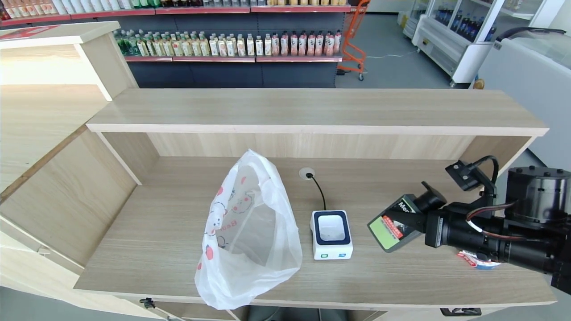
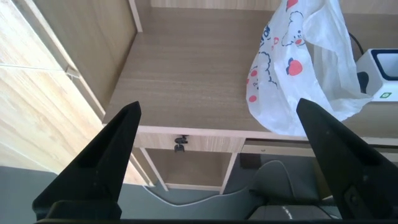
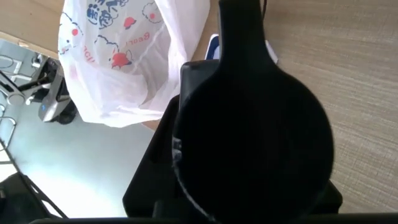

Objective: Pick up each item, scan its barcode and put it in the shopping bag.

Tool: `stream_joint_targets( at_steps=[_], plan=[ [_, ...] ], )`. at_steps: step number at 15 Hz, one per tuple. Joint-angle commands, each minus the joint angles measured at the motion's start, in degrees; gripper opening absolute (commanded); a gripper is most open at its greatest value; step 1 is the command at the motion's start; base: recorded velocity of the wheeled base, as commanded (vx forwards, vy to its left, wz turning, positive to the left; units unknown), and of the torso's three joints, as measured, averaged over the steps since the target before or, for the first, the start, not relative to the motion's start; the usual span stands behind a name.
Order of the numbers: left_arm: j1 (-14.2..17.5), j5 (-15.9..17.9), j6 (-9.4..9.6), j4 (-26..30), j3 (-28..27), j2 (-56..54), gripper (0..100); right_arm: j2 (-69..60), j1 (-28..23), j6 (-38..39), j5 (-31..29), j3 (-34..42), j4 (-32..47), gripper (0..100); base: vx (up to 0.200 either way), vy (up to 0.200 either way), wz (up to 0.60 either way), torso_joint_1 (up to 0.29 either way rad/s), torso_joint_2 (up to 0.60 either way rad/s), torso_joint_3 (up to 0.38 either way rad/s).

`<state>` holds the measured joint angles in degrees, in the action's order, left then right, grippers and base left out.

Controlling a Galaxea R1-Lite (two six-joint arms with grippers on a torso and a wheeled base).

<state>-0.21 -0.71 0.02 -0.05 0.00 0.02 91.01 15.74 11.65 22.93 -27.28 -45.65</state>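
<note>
My right gripper (image 1: 412,213) is shut on a dark box with a green and red label (image 1: 392,226), held tilted above the counter just right of the white barcode scanner (image 1: 331,234). In the right wrist view the box (image 3: 249,124) hides most of the gripper, with the scanner's edge (image 3: 212,46) behind it. The white shopping bag (image 1: 247,232) with red prints stands open left of the scanner. A small red and white packet (image 1: 477,260) lies on the counter under the right arm. My left gripper (image 2: 214,162) hangs open above the counter's front edge, left of the bag (image 2: 298,62).
The wooden counter (image 1: 156,232) has side walls and a raised ledge (image 1: 312,109) behind. The scanner's black cable (image 1: 319,189) runs to a hole in the counter top. Shelves of bottles and fridges stand far behind.
</note>
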Motion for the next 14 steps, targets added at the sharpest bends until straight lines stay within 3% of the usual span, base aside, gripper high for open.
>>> stream_joint_targets(
  at_steps=[1,4,9,14],
  plan=[
    [-0.06,-0.08,-0.02,0.05,0.00,-0.02,100,-1.54,0.17,0.04,0.10,0.39,0.13,0,0.000,0.200,0.00,0.012,0.00,0.002],
    [-0.06,-0.08,0.15,0.05,0.00,-0.02,100,-1.45,0.87,0.12,0.45,-0.23,0.13,0,0.000,0.200,0.00,0.007,0.01,-0.004],
    [-0.06,-0.08,-0.02,0.05,0.00,-0.02,100,4.43,5.09,-0.76,0.36,-2.95,0.13,0,0.000,0.000,0.00,0.000,0.00,0.000],
    [-0.06,-0.08,-0.02,0.05,0.00,-0.02,100,17.79,7.55,-7.35,0.27,-10.51,-0.31,0,0.000,0.000,0.00,0.000,0.00,0.000]
  ],
)
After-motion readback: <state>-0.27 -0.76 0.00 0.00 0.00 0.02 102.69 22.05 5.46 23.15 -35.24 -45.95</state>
